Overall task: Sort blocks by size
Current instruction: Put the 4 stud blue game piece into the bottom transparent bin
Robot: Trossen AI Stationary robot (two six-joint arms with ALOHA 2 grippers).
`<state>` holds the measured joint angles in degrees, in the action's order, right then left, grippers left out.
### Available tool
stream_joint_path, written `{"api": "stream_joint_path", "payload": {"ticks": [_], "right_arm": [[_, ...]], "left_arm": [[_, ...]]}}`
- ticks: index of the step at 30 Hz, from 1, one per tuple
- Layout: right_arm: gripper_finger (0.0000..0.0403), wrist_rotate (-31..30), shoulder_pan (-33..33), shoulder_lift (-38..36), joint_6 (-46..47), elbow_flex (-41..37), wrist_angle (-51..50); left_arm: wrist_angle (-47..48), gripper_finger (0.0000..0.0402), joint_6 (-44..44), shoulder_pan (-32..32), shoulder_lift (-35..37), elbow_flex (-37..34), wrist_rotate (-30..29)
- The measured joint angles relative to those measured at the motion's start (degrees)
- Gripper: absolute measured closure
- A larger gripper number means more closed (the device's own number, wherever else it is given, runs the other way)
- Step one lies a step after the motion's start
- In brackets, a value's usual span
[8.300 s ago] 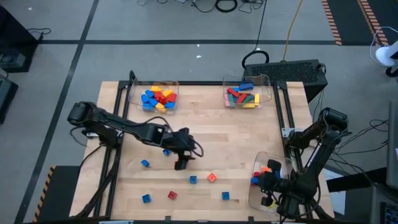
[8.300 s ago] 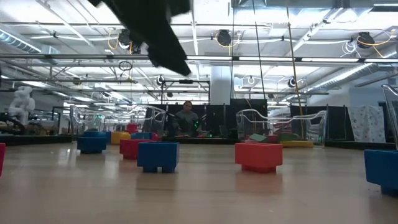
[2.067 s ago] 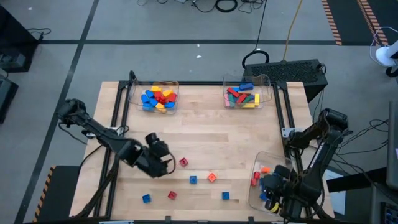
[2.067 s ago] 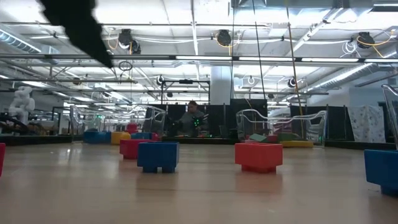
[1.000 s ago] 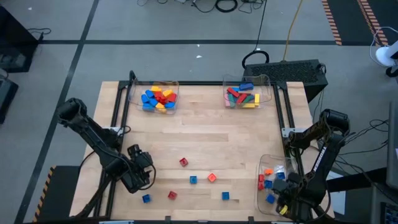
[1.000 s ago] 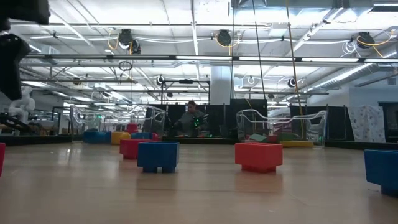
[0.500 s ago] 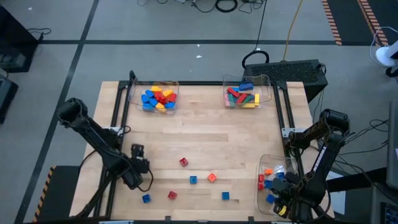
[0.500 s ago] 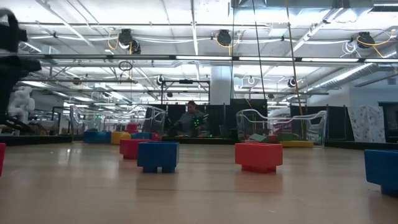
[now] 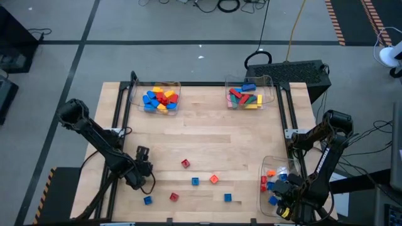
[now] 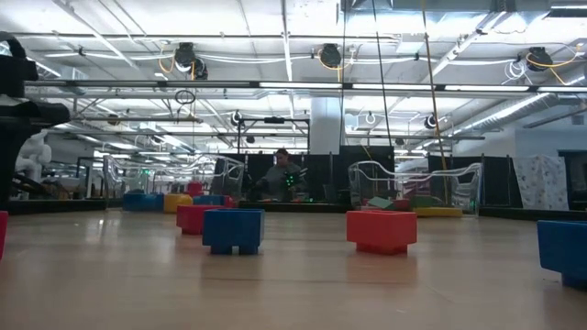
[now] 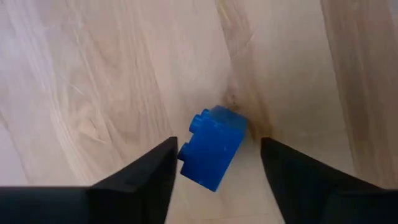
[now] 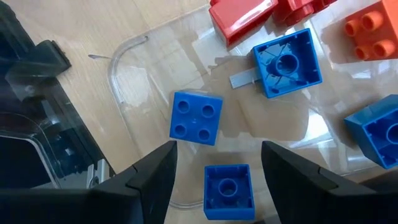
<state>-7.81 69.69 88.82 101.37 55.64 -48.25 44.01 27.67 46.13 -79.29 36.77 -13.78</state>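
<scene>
Several small loose blocks lie on the wooden table: red (image 9: 184, 163), blue (image 9: 195, 181), orange (image 9: 214, 179), red (image 9: 173, 196), blue (image 9: 227, 197) and blue (image 9: 147, 200). My left gripper (image 9: 138, 179) hangs open over the table's near left. In its wrist view a blue block (image 11: 216, 157) lies on its side on the wood, below and between the open fingers (image 11: 217, 144), untouched. My right gripper (image 9: 286, 194) is open and empty above the clear near-right tray (image 9: 262, 168), over blue blocks (image 12: 196, 117), (image 12: 287, 63).
A clear tray (image 9: 134, 94) at the far left holds blue, red and yellow blocks. A clear tray (image 9: 271, 88) at the far right holds longer bars. In the low view, blue (image 10: 233, 229) and red (image 10: 381, 231) blocks stand ahead, and a person shows far behind.
My left gripper has swept far across and down toward the table at the near left, staying open. A blue block has gone from its place on the table, and my right gripper has moved down and across and opened.
</scene>
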Motion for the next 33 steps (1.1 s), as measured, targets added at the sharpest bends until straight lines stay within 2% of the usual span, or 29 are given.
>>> {"api": "stream_joint_path", "payload": {"ticks": [3, 9, 15, 19, 23, 27, 30, 33], "right_arm": [[0.0186, 0.0, 0.0, 0.02, 0.04, 0.0, 0.0], [0.0186, -0.17, -1.1, 0.0, -0.09, 0.0, 0.0], [0.0186, -4.27, -2.99, 0.0, -4.0, -0.02, 1.67], [0.0186, -11.67, -3.85, 0.0, -9.63, -0.04, 4.64], [0.0186, -24.22, -4.76, 0.0, -17.1, -0.06, 8.18], [0.0186, -36.68, -6.32, -0.02, -27.03, -0.07, 14.58], [0.0186, -41.06, -8.4, -0.02, -36.56, -0.05, 20.28], [0.0186, -41.36, -10.82, -0.02, -43.72, -0.04, 24.47]], "left_arm": [[0.13, 0.021, 0.67, -0.04, 0.0, -0.04, -0.23], [-1.99, 0.0299, 10.28, -1.81, 0.09, 0.01, 0.74], [-8.36, 0.0305, 10.92, -4.65, 0.02, 0.02, 1.35], [-15.03, 0.0305, 10.92, -7.25, 0.0, -0.04, 1.23], [-24.33, 0.0305, 9.89, -10.57, 0.0, -0.04, -1.7], [-37.63, 0.0304, 3.87, -13.51, 0.0, -0.04, -6.13], [-47.96, 0.0304, -1.31, -15.7, -0.19, -0.04, -6.64], [-55.44, 0.0303, -5.75, -17.53, -1.16, 0.1, -6.69]]}}
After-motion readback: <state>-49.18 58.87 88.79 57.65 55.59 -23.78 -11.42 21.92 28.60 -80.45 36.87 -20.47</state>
